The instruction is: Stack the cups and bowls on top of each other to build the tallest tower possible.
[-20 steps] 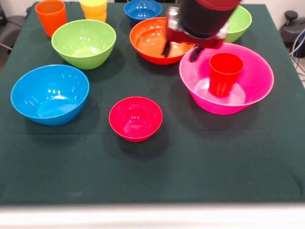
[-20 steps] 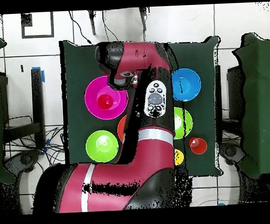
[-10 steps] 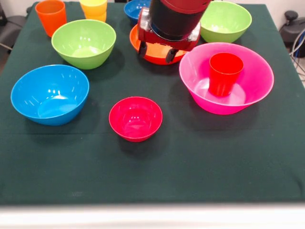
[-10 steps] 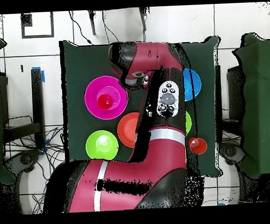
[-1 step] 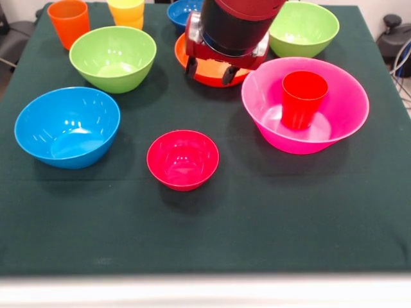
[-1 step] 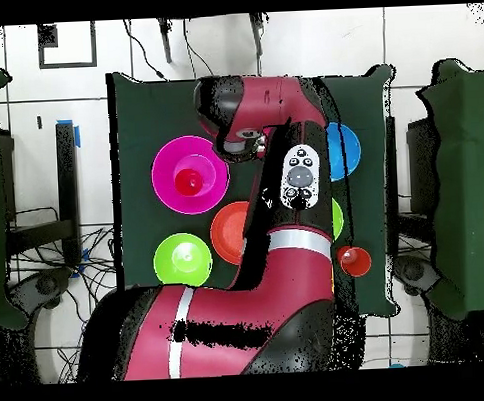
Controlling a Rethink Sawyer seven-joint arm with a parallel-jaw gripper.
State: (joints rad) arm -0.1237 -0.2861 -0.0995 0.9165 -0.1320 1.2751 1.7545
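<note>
You have the counter (image 5: 270,224) under a dark green cloth, with the arm (image 6: 275,167) reaching in over its far middle. The pink bowl (image 5: 340,122) sits toward the right edge with the red cup (image 5: 303,97) standing upright inside it. The light blue bowl (image 5: 67,126) rests near the left edge. One lime bowl (image 5: 113,58) lies behind it toward the far left, the other (image 5: 304,27) near the far right corner. The orange bowl (image 5: 192,54) is partly covered by the arm, and the dark blue bowl (image 5: 180,11) shows at the far edge. The crimson bowl (image 5: 183,159) sits alone mid-counter, apart from the pink one. The orange cup (image 5: 68,22) and yellow cup (image 5: 126,11) stand at the far left corner. Your tool (image 5: 209,69) hangs roughly over the crimson bowl, its fingers (image 5: 191,67) spread and empty.
</note>
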